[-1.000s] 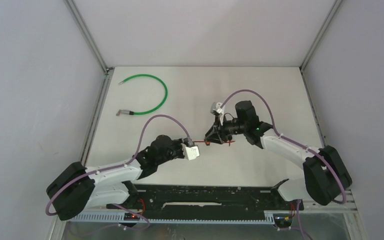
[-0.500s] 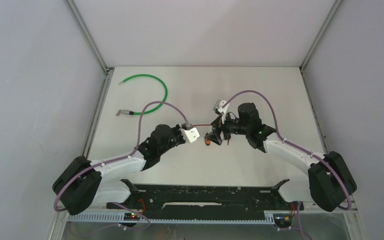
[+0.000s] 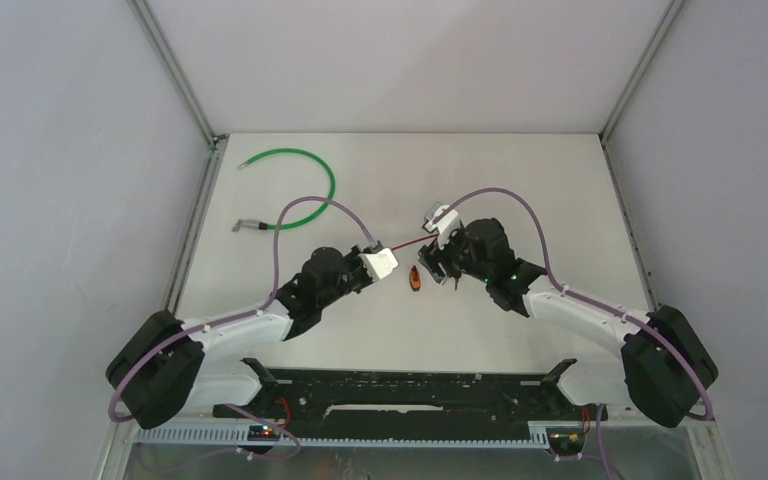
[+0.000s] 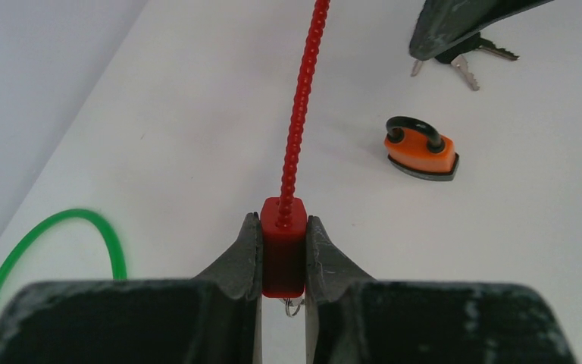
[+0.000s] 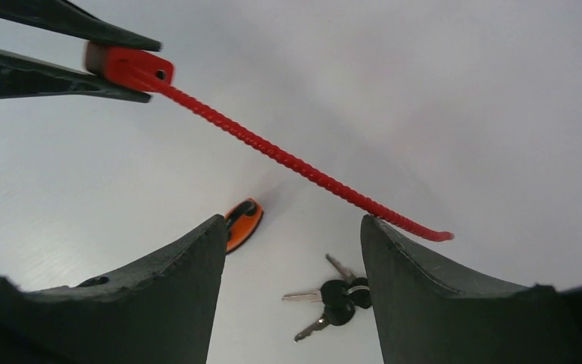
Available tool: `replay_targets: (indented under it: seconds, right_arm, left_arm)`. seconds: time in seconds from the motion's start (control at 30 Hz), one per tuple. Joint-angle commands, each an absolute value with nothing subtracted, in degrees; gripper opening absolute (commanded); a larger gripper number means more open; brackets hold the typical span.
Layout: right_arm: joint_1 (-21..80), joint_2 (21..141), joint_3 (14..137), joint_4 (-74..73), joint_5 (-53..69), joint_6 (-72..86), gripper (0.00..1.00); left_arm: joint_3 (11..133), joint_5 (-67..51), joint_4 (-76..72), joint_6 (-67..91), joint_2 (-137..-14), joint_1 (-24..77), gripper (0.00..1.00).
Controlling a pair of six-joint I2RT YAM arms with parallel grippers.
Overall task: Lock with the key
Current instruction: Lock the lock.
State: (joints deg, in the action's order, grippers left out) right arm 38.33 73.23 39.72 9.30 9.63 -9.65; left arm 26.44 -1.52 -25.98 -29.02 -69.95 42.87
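The white desk (image 3: pixel 520 180) meets pale walls (image 3: pixel 60 150) on its left, far and right sides, with metal posts (image 3: pixel 175 70) rising at the far corners. Bare surface lies open far of the arms and to the right. A green cable (image 3: pixel 310 165) curves across the far left corner.

The left jaws are clamped on the square end block (image 4: pixel 283 258) of a red beaded cord (image 4: pixel 301 114), which stretches away toward the right arm, its free end in the air. The right jaws stand wide apart, holding nothing. An orange toy iron lies on the desk between the arms. A bunch of keys (image 5: pixel 333 297) lies near it, below the right jaws.
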Motion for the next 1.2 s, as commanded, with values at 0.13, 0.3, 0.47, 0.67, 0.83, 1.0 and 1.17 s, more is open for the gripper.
replay_targets:
  seconds: [0.13,0.3,0.47,0.67,0.83,1.0,1.17]
  right_arm:
    - [41.0,72.8,37.3,17.2,-13.2,-12.1,0.68]
    - [42.1,74.0,37.3,18.7,-17.9,-12.7,0.68]
    - [43.4,74.1,36.1,21.8,-22.9,-14.1,0.70]
    - [43.5,75.6,36.1,23.0,-22.5,-14.7,0.68]
    - [43.3,76.2,36.1,23.1,-21.3,-14.8,0.62]
    - [43.3,76.0,36.1,23.1,-19.9,-14.6,0.57]
    - [43.2,75.4,35.8,22.9,-17.2,-14.3,0.45]
  left_arm:
    - [27.9,-6.7,-29.1,-26.4,-68.0,42.6,0.00]
    - [28.0,-8.4,-28.7,-26.5,-67.7,42.7,0.00]
    - [28.8,-9.5,-26.5,-27.3,-67.8,42.7,0.00]
    - [28.0,-11.3,-28.0,-27.1,-67.4,42.6,0.00]
    - [27.8,-11.7,-28.4,-27.4,-67.5,42.6,0.00]
    - [28.5,-13.5,-26.6,-28.6,-67.9,42.6,0.00]
    - [27.7,-15.0,-26.5,-30.0,-67.1,42.7,0.00]
